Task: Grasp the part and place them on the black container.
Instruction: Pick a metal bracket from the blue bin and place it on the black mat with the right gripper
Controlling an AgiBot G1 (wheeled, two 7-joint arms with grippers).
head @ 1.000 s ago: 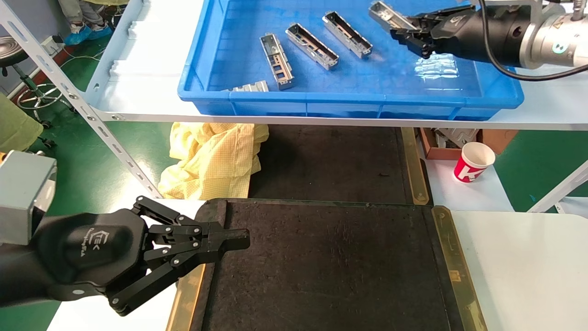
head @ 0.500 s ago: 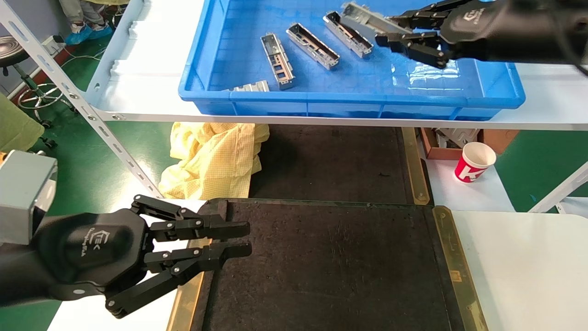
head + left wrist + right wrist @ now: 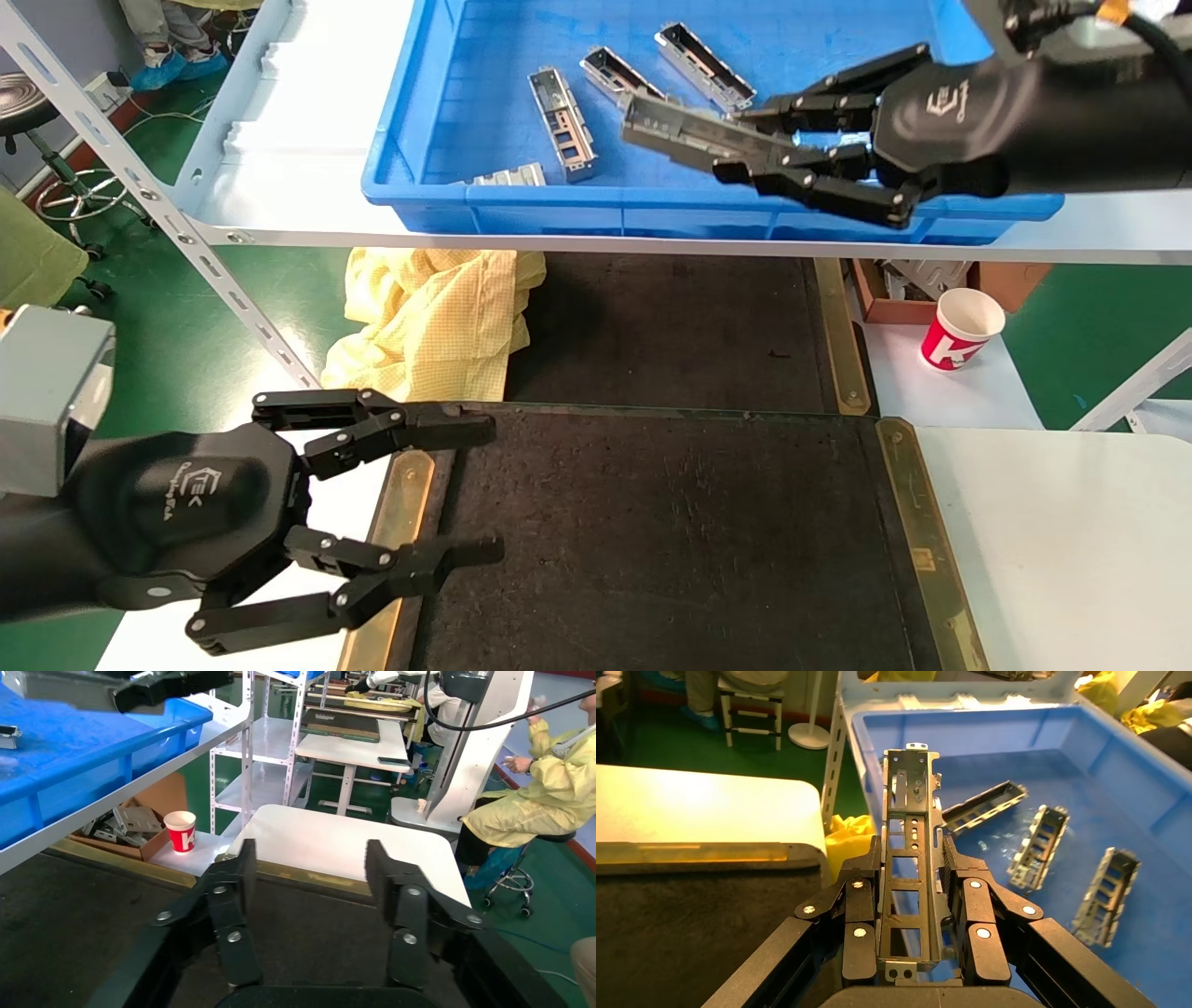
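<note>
My right gripper (image 3: 736, 144) is shut on a silver-grey part (image 3: 675, 129) and holds it in the air over the front wall of the blue bin (image 3: 652, 200). In the right wrist view the part (image 3: 909, 811) lies lengthwise between the fingers (image 3: 859, 910) of that gripper (image 3: 910, 853). The black container (image 3: 698, 540) lies below, nearer to me, and is bare. My left gripper (image 3: 489, 489) is open and empty over the container's left edge; it is also open in the left wrist view (image 3: 309, 864). Several more parts (image 3: 562, 121) lie in the bin.
The bin stands on a white shelf with a slanted perforated upright (image 3: 158, 214). A yellow cloth (image 3: 438, 317) and a second black tray (image 3: 670, 317) lie under the shelf. A red-and-white paper cup (image 3: 959, 328) stands at right. A white tabletop (image 3: 1071, 531) adjoins the container.
My right gripper has lifted the part out of the bin's far right and carried it leftward and toward me. My left gripper's fingers have gone from shut to wide open.
</note>
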